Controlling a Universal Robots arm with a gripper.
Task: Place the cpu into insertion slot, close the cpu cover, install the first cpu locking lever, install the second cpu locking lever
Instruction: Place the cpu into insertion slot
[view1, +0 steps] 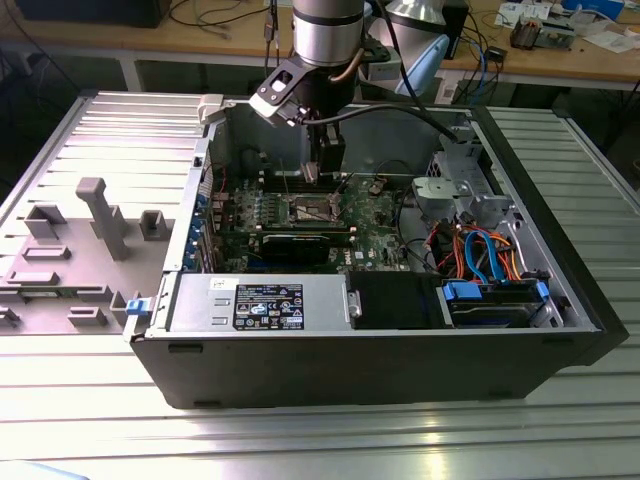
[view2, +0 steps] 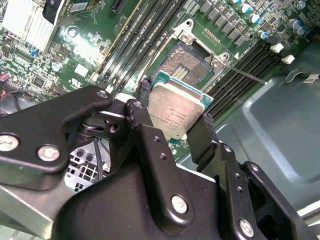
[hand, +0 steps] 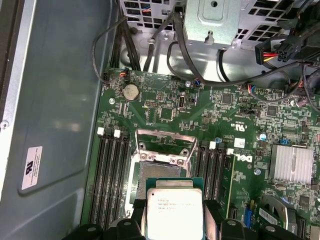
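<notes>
My gripper (view2: 175, 107) is shut on the cpu (view2: 176, 112), a silver-topped square chip on a green substrate, clamped by its two opposite edges between black fingers (view2: 145, 110). The cpu (hand: 174, 212) hangs tilted a little above the insertion slot (hand: 161, 174) and partly covers it in both wrist views. The slot's (view2: 181, 67) contact field lies exposed. Its cpu cover (hand: 165, 133) stands raised at the slot's far edge. A thin locking lever (view2: 245, 75) sticks out beside the slot. In the exterior view the gripper (view1: 325, 178) reaches down into the open computer case, just over the slot (view1: 313, 210).
Black memory slots (hand: 110, 175) flank the socket on both sides. A long black card (view1: 295, 243), a power supply (view1: 260, 300) and a drive cage (view1: 465, 190) with coloured cables (view1: 480, 255) crowd the case. A finned heat sink (hand: 292, 162) stands nearby. Grey fixtures (view1: 100, 215) sit outside, at the exterior view's left.
</notes>
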